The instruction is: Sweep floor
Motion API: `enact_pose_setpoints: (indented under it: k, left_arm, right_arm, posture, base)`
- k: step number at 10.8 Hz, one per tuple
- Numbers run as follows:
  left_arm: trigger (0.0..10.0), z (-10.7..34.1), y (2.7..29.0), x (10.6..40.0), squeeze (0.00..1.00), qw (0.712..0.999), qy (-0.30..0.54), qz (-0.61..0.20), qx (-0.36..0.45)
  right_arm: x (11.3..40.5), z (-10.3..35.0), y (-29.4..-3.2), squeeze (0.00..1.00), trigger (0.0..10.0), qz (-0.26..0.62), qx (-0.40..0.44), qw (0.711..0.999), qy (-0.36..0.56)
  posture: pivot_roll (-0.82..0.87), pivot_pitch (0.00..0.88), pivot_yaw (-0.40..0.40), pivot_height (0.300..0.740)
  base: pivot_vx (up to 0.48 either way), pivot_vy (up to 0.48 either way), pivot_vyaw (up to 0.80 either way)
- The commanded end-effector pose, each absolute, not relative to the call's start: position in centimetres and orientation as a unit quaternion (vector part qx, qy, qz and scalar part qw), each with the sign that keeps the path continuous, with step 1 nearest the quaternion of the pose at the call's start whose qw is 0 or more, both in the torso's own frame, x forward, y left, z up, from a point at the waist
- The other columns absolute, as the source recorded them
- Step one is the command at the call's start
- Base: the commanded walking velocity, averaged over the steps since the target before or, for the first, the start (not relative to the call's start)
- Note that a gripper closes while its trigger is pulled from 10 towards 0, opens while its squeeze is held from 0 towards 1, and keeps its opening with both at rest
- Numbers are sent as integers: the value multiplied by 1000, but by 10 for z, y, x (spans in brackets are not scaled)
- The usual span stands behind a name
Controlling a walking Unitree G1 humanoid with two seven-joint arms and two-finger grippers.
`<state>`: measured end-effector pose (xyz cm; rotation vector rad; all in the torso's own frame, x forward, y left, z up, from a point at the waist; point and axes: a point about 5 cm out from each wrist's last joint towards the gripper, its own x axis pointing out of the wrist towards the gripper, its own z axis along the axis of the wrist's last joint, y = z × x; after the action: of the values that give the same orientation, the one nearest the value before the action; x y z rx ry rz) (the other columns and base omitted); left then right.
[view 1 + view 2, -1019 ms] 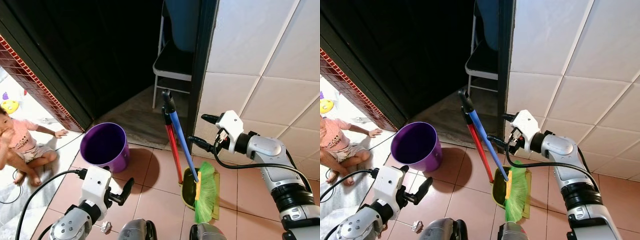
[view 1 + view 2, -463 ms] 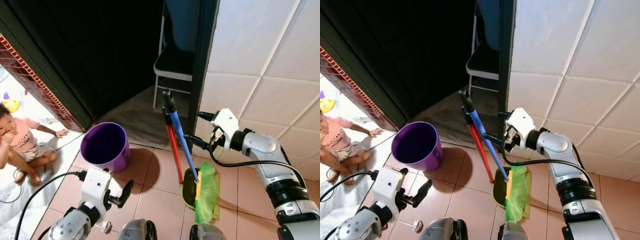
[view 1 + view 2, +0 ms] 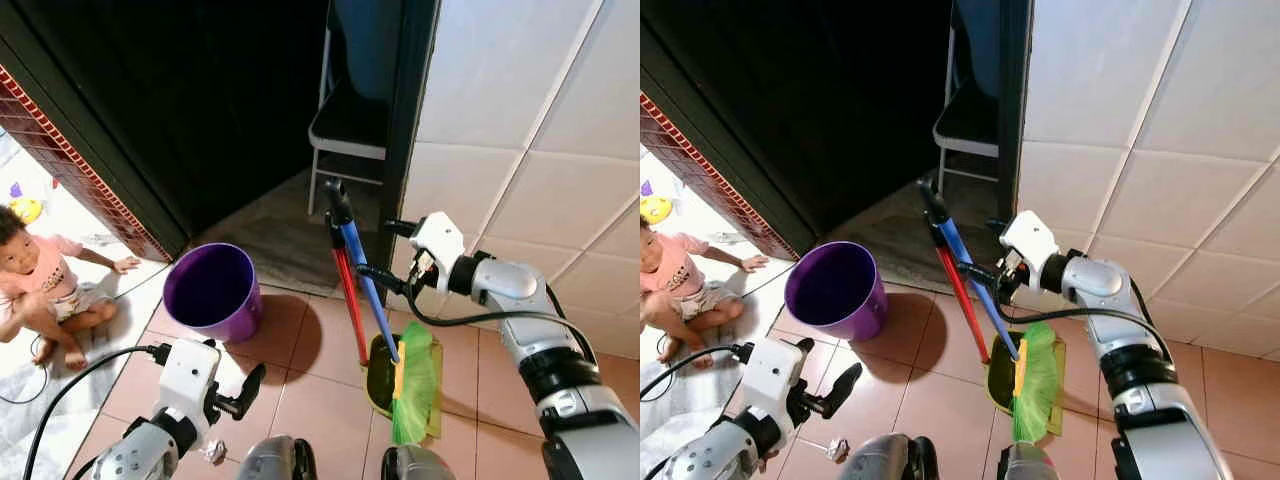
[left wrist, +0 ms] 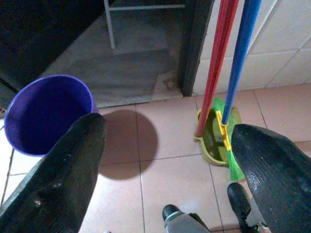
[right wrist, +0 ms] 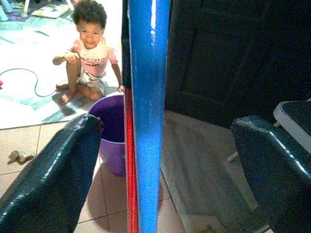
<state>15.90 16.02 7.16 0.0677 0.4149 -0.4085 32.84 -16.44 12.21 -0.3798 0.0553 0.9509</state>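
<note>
A broom with a blue handle [image 3: 366, 287] and green bristles [image 3: 413, 385] leans upright in the corner by the door frame. Beside it stands a red-handled [image 3: 347, 300] olive dustpan [image 3: 377, 378]. My right gripper [image 3: 376, 248] is open at mid-height of the broom. In the right wrist view the blue handle [image 5: 147, 97] stands between its two fingers [image 5: 53, 179], apart from both. My left gripper [image 3: 238, 392] hangs open low at the left over the floor tiles, with nothing between its fingers [image 4: 63, 174].
A purple bucket [image 3: 210, 290] stands on the floor left of the broom. A small child [image 3: 40, 290] sits on the floor at the far left. A folding chair [image 3: 350, 125] stands in the dark doorway. A crumpled scrap [image 3: 212, 452] lies near my feet. White tiled wall [image 3: 530, 120] on the right.
My right gripper has moved left toward the broom, so the blue handle now stands between its open fingers. The left arm has barely moved. The child has shifted.
</note>
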Motion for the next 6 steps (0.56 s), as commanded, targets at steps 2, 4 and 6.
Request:
enact_pose_setpoints:
  k: [2,4,6]
  left_arm:
    - [10000,74,165,154,0,956,212,-200,39]
    - [10000,74,166,152,0,955,215,-199,39]
    - [10000,75,167,151,0,955,217,-199,40]
  right_arm:
    - [333,126,-158,0,10000,462,-190,866,19]
    - [336,125,-156,0,10000,463,-191,865,18]
    - [339,126,-155,0,3922,466,-192,864,15]
  posture:
    - [92,159,139,740]
    - [98,164,138,740]
    - [100,167,137,740]
  base:
    - [0,0,0]
    - [0,0,0]
    - [0,0,0]
